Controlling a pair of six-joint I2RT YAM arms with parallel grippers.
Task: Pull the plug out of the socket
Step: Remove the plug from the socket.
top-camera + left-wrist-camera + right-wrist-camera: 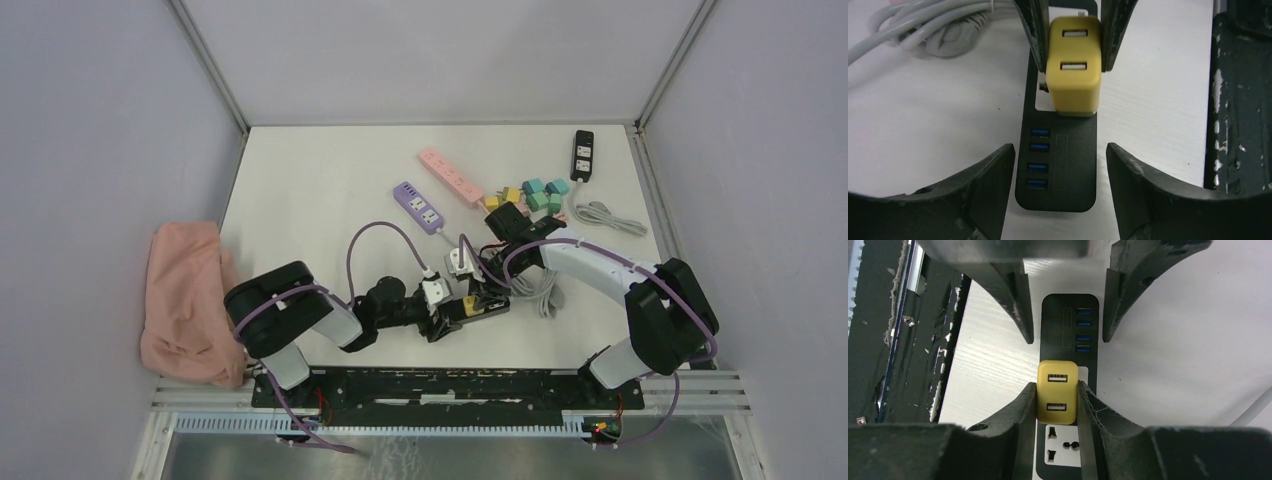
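1. Closest to my right wrist camera are my own fingers (1015, 412). The right hand (1057, 390) is closed on the yellow plug (1057, 399), one pad flat against each side face.
2. That plug stands in the white socket face of the black power strip (1058, 192), which lies flat on the bench (923, 130) just ahead of my two bases. It looks fully seated, though its pins are hidden.
3. I judge it a light, rigid plastic block with smooth, rounded sides, so it could slip under a weak pinch. The flat side faces, low near the strip, are the place to hold. The pull should run straight along the pins, with no twisting.
4. The strip looks light too, and I expect it to lift with the plug unless it is pinned down.
5. My left hand (1059, 152) is open. Its fingers sit to either side of the strip's end with the blue USB ports (1039, 157), close but not clamping.
6. Beyond the strip a coiled grey cable (923, 30) lies on the bench.
7. Farther back lie a purple strip (419, 207), a pink strip (457, 177) and small coloured blocks (540, 193). A pink cloth (185, 300) is heaped at the left edge.
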